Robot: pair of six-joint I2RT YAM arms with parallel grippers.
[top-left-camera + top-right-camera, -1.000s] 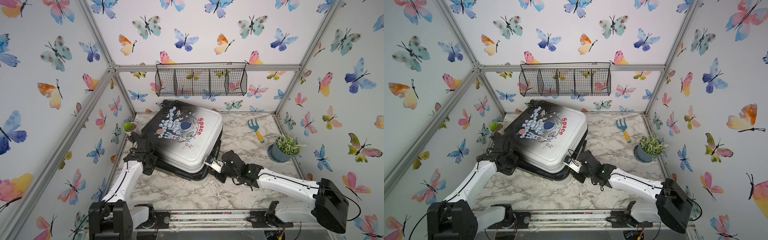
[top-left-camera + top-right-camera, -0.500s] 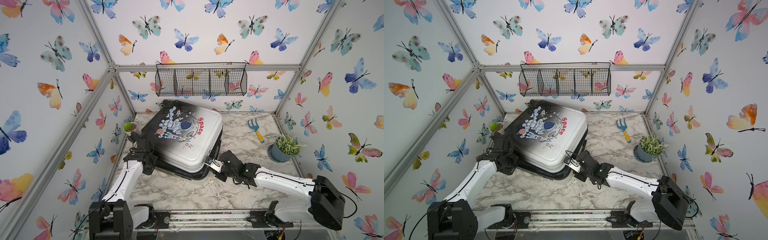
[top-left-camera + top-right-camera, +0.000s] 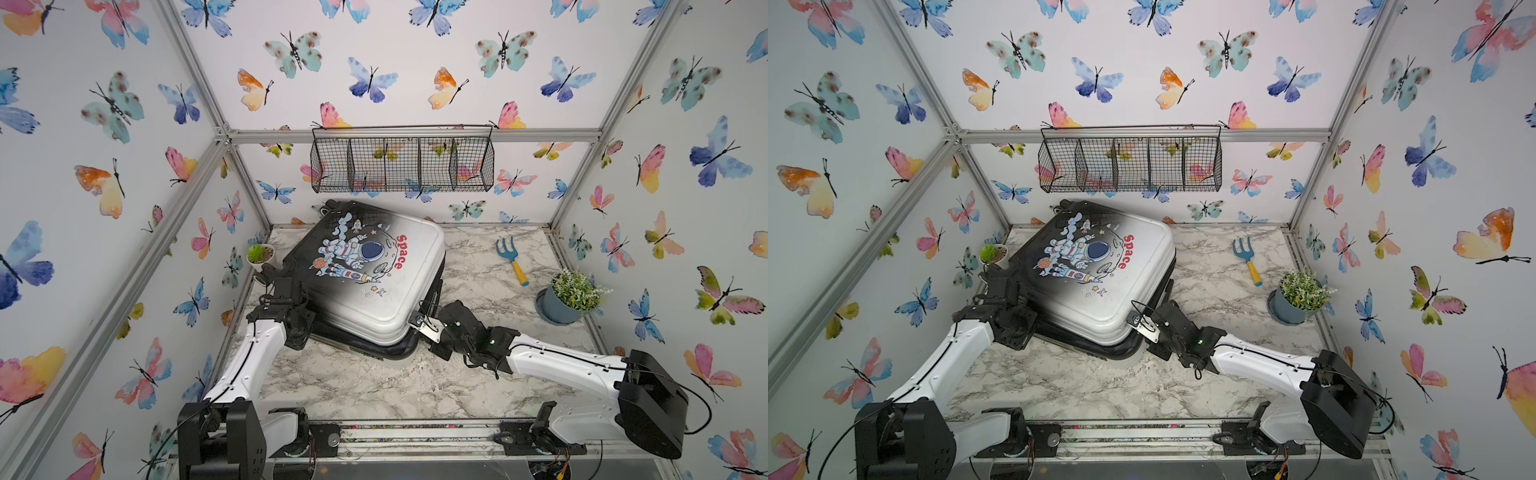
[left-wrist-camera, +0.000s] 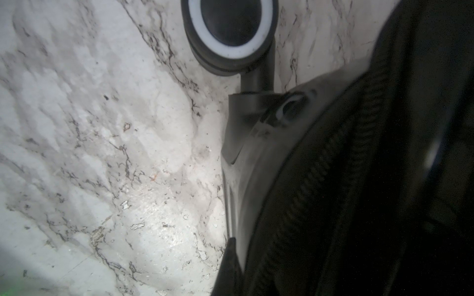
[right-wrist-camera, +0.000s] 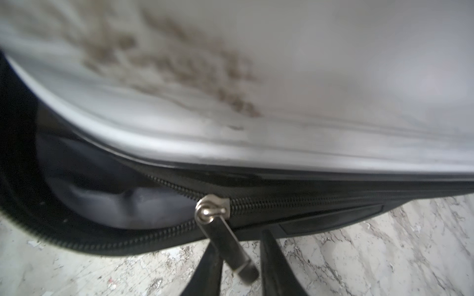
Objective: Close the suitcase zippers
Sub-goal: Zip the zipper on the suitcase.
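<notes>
The suitcase (image 3: 365,282) (image 3: 1096,274) lies flat on the marble table, astronaut print up. My right gripper (image 3: 417,332) (image 3: 1140,328) is at its near right corner. In the right wrist view the zippers (image 5: 282,203) are joined on one side of the silver slider (image 5: 211,208) and gape on the other over grey lining (image 5: 115,202). The pull tab (image 5: 228,246) hangs between my right gripper's (image 5: 241,271) fingers, which stand apart with a gap beside it. My left gripper (image 3: 279,286) (image 3: 1000,282) is shut against the suitcase's left edge. One fingertip (image 4: 230,258) shows beside the zipper track (image 4: 320,179), near a wheel (image 4: 229,30).
A blue hand rake (image 3: 510,257) and a potted plant (image 3: 571,297) sit at the right. A small green plant in a white pot (image 3: 261,252) stands by the left wall beyond my left gripper. A wire basket (image 3: 401,164) hangs on the back wall above the suitcase.
My right gripper's fingers have narrowed around the pull tab, and the arm has edged in toward the suitcase corner. The left arm and the suitcase have stayed put.
</notes>
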